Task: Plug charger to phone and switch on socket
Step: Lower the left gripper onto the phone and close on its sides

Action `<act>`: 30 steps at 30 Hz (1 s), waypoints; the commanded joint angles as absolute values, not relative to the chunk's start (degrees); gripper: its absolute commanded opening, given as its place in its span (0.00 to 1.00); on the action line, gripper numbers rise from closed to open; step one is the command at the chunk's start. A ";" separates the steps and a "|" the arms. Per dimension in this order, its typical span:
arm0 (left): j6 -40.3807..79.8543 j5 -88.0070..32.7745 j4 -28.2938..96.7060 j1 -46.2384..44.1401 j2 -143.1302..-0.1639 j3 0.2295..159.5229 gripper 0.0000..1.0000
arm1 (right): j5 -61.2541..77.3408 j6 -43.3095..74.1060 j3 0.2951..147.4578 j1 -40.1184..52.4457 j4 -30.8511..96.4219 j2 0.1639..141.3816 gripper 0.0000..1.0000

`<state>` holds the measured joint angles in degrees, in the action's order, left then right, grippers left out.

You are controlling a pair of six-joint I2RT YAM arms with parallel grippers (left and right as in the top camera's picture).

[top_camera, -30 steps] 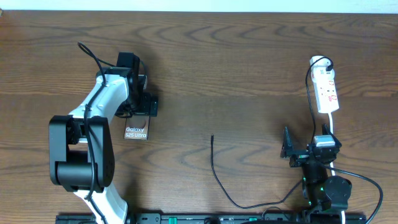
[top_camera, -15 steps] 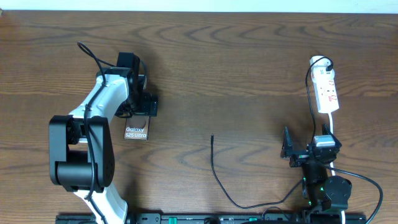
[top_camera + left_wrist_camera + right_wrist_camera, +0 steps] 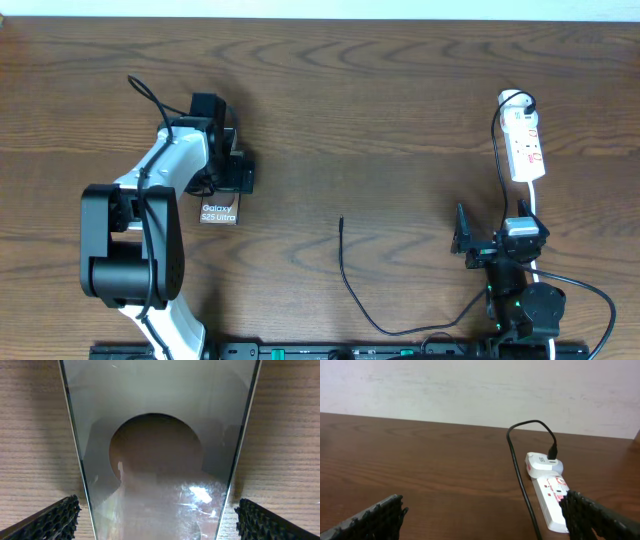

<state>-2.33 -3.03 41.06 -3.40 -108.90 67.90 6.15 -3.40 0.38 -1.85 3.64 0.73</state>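
Note:
The phone (image 3: 218, 213) lies flat on the table at the left, its white lettering showing. My left gripper (image 3: 223, 190) hangs over the phone's middle. In the left wrist view the phone (image 3: 160, 435) fills the middle, and the open gripper (image 3: 160, 522) has one finger on each side, clear of the phone's edges. The charger (image 3: 345, 275) lies loose, its plug tip (image 3: 341, 220) mid-table. The cable runs up to the white socket (image 3: 525, 145) at the far right. My right gripper (image 3: 458, 236) is open and empty. The right wrist view shows the socket (image 3: 551, 495) and the cable (image 3: 520, 477) ahead of it.
The arm bases stand at the table's front edge, with a black rail (image 3: 330, 351) between them. A pale wall (image 3: 470, 390) stands behind the table's far edge. Bare wood lies between the phone and the plug tip.
My left arm has shifted slightly down and to the right over the phone. The right arm, charger and socket have not moved.

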 commanded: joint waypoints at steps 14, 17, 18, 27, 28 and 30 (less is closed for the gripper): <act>-2.96 -2.33 40.36 -3.29 -109.34 67.70 0.98 | 5.93 -3.92 0.32 -1.08 3.88 0.38 0.99; -2.96 -2.33 40.32 -3.31 -109.34 67.70 0.98 | 5.93 -3.92 0.32 -1.06 3.88 0.38 0.99; -2.94 -2.33 40.32 -3.31 -109.34 67.70 0.98 | 5.93 -3.92 0.32 -1.08 3.88 0.38 0.99; -2.92 -2.35 40.32 -3.31 -109.34 67.70 0.98 | 5.93 -3.92 0.32 -1.08 3.88 0.38 0.99; -2.90 -2.37 40.34 -3.31 -109.36 67.70 0.98 | 5.93 -3.92 0.32 -1.08 3.88 0.38 0.99; -2.87 -2.57 40.34 -3.31 -109.36 67.70 0.98 | 5.93 -3.92 0.32 -1.08 3.86 0.38 0.99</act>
